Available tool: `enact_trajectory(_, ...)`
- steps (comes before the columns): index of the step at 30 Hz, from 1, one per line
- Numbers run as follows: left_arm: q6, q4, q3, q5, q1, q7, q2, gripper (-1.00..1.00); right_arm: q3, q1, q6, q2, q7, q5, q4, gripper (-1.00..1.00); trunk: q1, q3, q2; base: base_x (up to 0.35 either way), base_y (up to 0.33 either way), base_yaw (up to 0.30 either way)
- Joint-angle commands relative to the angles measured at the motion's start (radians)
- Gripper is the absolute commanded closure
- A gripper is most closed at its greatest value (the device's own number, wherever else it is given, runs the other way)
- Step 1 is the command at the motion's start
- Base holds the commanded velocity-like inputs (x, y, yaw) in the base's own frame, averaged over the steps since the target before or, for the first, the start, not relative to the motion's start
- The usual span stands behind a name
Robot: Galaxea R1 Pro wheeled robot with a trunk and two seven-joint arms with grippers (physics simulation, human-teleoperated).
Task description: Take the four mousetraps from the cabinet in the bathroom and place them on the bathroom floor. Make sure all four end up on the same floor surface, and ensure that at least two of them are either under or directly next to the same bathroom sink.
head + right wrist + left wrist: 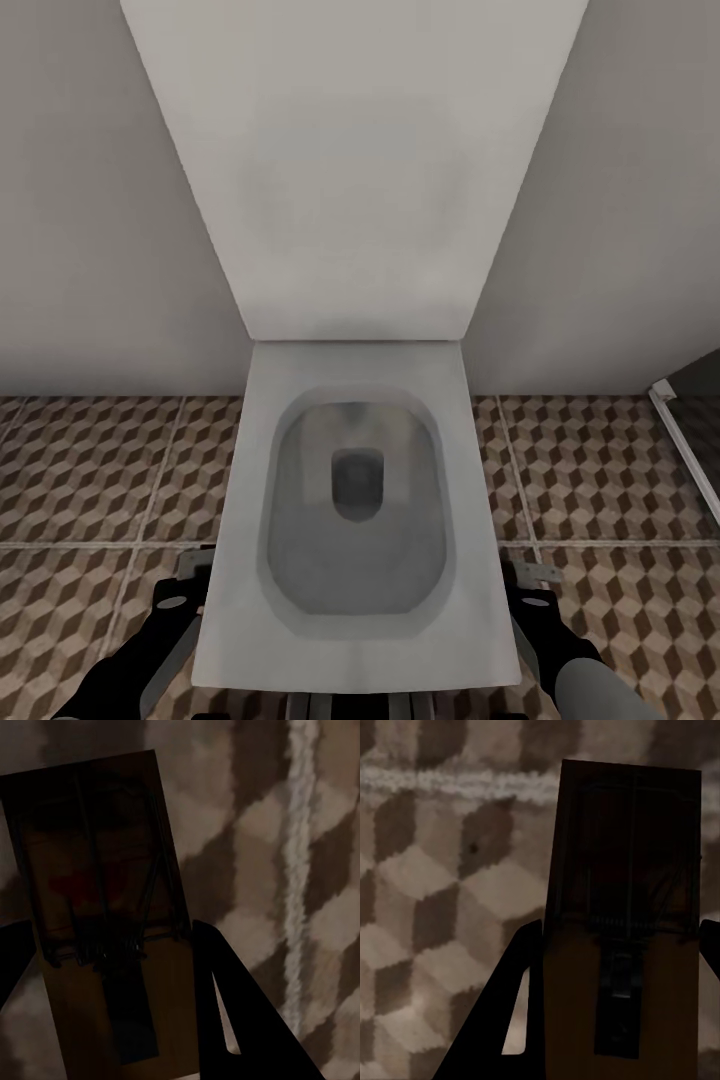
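1. Mousetraps, one in each of my claws: my left gripper [619, 1020] grasps the left mousetrap [626, 907], a brown board with thin wire parts, its dark fingers [487, 1035] pressed against the two long edges of the board.
2. My right gripper [112, 1020] is clenched the same way on the right mousetrap [97, 885]; a dull red mark shows on the shadowed part of that board, and one dark finger [247, 1020] lies along its edge.
3. Beyond each trap, in both wrist views, I see the bathroom floor [427, 892] with its brown and beige cube print and a pale grout line [300, 870]. Both traps are held above the tiles; I cannot tell how close they are.
4. From my head camera I look straight down on a white toilet [355, 500], its bowl open and the lid [355, 170] raised against the grey wall [100, 200].
5. The cube-patterned tiles spread on both sides of the toilet.
6. My two arms flank the toilet bowl at the lower edge of the head view, the left arm [150, 650] dark, the right arm [585, 680] with a grey sleeve, both partly hidden behind the bowl's rim.
7. At the far right of the head view, a pale metal frame [685, 440] stands on the floor beside a dark panel.
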Motion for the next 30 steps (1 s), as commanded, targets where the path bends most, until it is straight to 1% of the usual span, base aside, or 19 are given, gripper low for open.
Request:
enact_trajectory(1, 0.004, -0.002, -0.007, 0.006, -0.001, 0.011, 0.001, 1.00, -0.004, 0.000, 0.005, 0.001, 0.000, 0.005, -0.001, 1.00, 0.000, -0.001, 0.000, 0.000, 0.000, 0.000)
enact_trajectory(10, 0.002, 0.000, -0.006, 0.006, -0.001, 0.011, 0.000, 1.00, -0.004, 0.000, -0.001, 0.000, 0.000, 0.005, -0.001, 1.00, 0.000, -0.001, 0.000, 0.000, 0.000, 0.000)
enact_trajectory(13, 0.001, 0.001, -0.006, 0.006, -0.001, 0.011, 0.000, 1.00, -0.007, 0.000, -0.034, 0.000, 0.000, 0.004, 0.000, 1.00, 0.000, -0.001, 0.000, 0.000, 0.000, 0.000)
enact_trajectory(16, 0.000, 0.002, -0.006, 0.006, -0.001, 0.011, -0.001, 1.00, -0.013, 0.000, -0.096, 0.000, 0.000, 0.003, 0.014, 1.00, 0.000, -0.001, 0.000, 0.000, 0.000, 0.000)
enact_trajectory(18, 0.000, 0.002, -0.006, 0.006, -0.001, 0.011, -0.001, 1.00, -0.018, 0.000, -0.122, -0.001, 0.000, 0.003, 0.029, 1.00, 0.000, -0.001, 0.000, 0.000, 0.000, 0.000)
enact_trajectory(23, -0.004, 0.004, -0.006, 0.007, 0.000, 0.011, -0.003, 1.00, -0.024, 0.000, -0.144, -0.001, 0.000, 0.004, 0.047, 1.00, 0.000, -0.001, 0.000, 0.000, 0.000, 0.000)
enact_trajectory(26, -0.033, 0.006, -0.006, 0.008, 0.000, 0.011, -0.003, 1.00, -0.026, 0.000, -0.149, -0.001, 0.001, 0.004, 0.050, 1.00, 0.000, -0.001, 0.000, 0.000, 0.000, 0.000)
enact_trajectory(27, -0.057, 0.008, -0.006, 0.009, 0.000, 0.011, -0.004, 1.00, -0.026, 0.000, -0.151, -0.001, 0.001, 0.005, 0.051, 1.00, 0.000, -0.001, 0.000, 0.000, 0.000, 0.000)
enact_trajectory(30, -0.092, 0.025, -0.007, 0.010, -0.001, 0.009, -0.005, 1.00, -0.026, 0.000, -0.157, -0.001, 0.003, 0.005, 0.053, 1.00, 0.000, -0.001, 0.000, 0.000, 0.000, 0.000)
